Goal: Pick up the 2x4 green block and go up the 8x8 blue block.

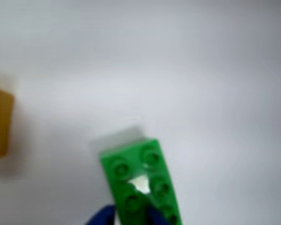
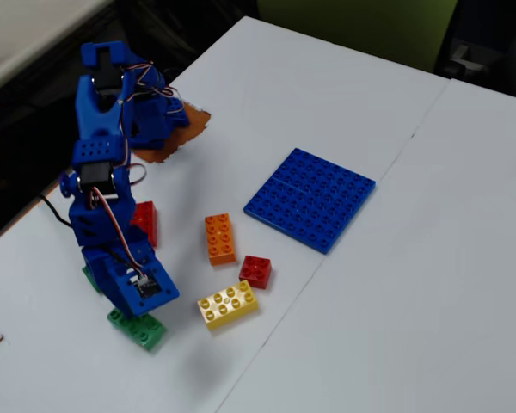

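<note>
Not gripping the 2x4 green block [image 1: 139,180] yet – gripper over its near end, 6 o'clock in wrist view. Short grip, so it could pivot or slip. 8x8 blue block [image 2: 310,199] sits well apart, 2 o'clock in fixed view.

The white table [image 2: 396,284] carries a flat blue baseplate [image 2: 310,199] toward its far edge. Nearer the middle lie an orange brick [image 2: 220,237], small red brick [image 2: 255,271] and yellow brick [image 2: 228,305]. Another red brick [image 2: 144,222] and a green brick [image 2: 138,328] lie toward the left edge.
</note>
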